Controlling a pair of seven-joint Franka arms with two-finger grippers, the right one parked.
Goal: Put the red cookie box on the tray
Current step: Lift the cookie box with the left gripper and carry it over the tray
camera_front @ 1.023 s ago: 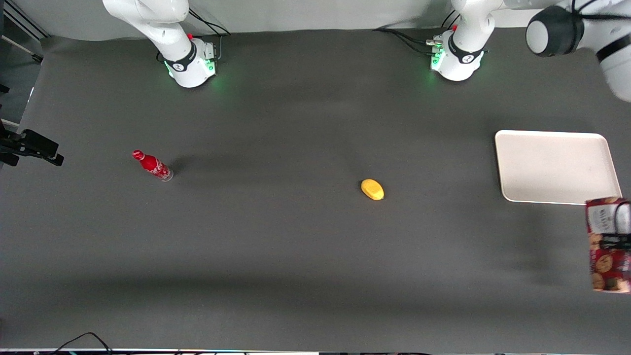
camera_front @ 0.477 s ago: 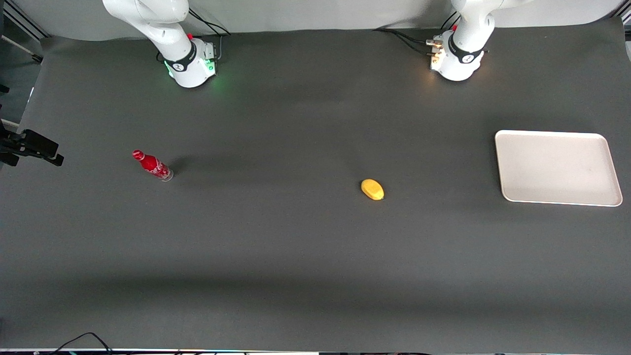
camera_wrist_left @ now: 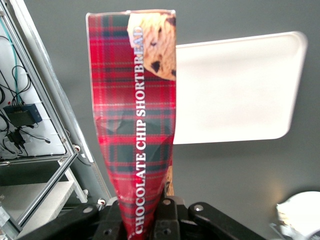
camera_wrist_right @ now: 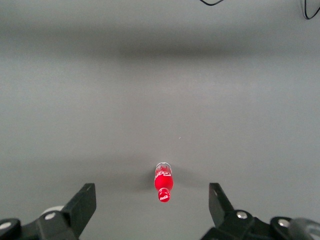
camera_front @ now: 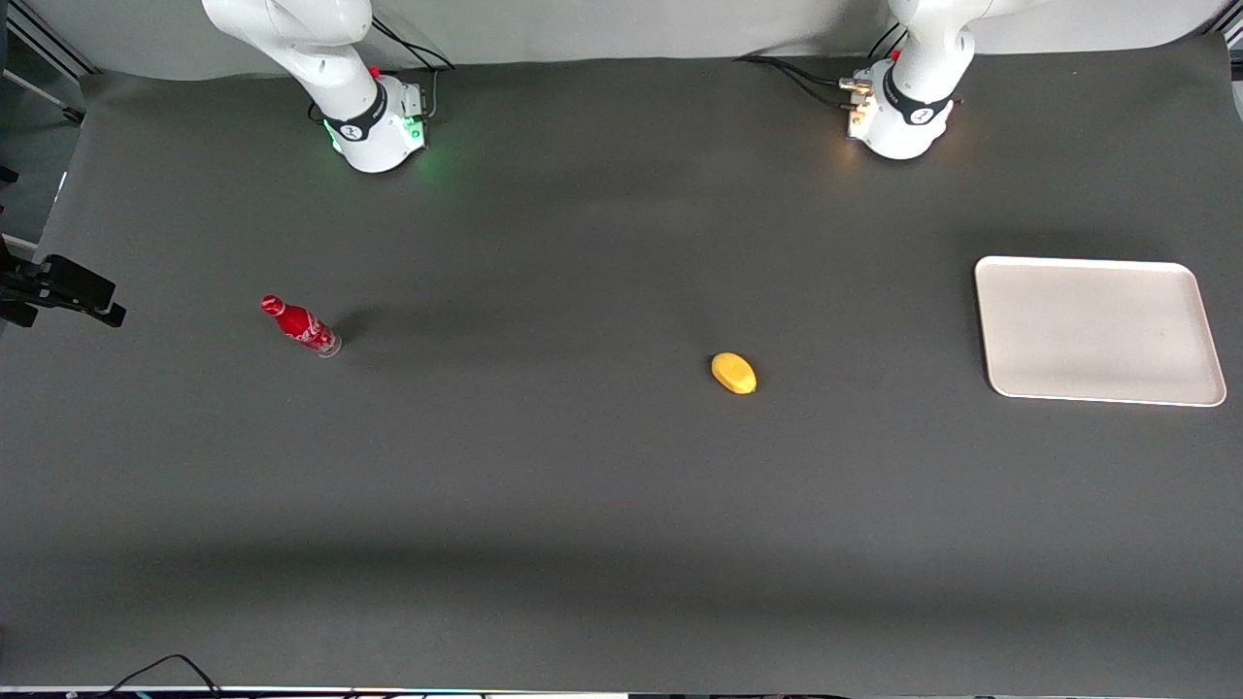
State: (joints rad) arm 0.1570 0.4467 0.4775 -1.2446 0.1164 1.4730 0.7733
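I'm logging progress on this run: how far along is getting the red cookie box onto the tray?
Done: the red cookie box is picked up, clamped in the left hand and held in the air. In hand: carrying it; the wrist view shows the tray below, while box and hand are out of the front view. Left: the tray holds nothing yet, so lowering and releasing remain.

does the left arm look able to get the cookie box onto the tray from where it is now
Probably yes. The gripper is shut on the red cookie box, held in the air out of the front view, and the tray lies below with nothing on it to block the way.
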